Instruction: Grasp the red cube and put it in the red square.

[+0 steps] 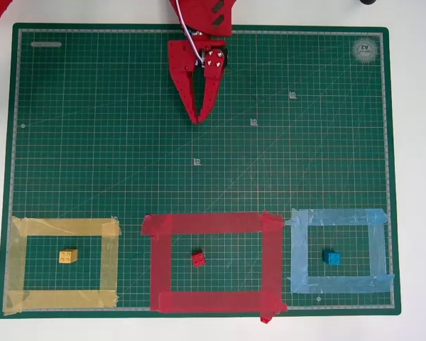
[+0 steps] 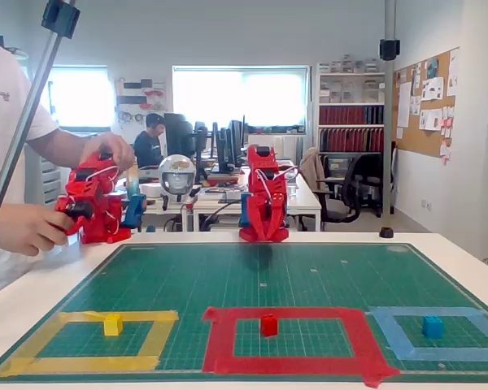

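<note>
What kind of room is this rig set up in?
Most likely an office or lab workspace. In the fixed view, desks with monitors stand behind the table, binders fill a shelf, and a corkboard with pinned papers hangs on the right wall. A green cutting mat covers the table.

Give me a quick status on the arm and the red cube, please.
Gripper shut, empty, at the mat's far edge. Red cube already inside the red square. Nothing in the way.

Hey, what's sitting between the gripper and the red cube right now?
In the overhead view, mostly bare green mat separates the gripper from the red cube; only the top strip of the red square crosses that stretch.
</note>
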Motion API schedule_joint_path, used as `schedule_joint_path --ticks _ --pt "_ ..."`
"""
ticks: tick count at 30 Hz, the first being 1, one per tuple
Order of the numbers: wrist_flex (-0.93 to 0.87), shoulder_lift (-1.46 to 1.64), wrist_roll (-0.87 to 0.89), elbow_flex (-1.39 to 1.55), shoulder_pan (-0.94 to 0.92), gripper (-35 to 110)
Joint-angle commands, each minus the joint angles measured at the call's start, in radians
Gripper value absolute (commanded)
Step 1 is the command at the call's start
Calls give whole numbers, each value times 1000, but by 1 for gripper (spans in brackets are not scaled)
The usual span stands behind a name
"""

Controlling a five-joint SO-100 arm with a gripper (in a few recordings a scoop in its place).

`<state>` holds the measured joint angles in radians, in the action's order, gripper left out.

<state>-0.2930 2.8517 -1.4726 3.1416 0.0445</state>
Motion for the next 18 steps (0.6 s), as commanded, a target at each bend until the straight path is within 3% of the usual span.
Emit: schedule_joint_path --ticks 1,12,18 --pt "-272 149 -75 17 -55 -1" --pt "-859 434 -107 17 -115 -1" --pt "-983 499 -107 18 -109 -1"
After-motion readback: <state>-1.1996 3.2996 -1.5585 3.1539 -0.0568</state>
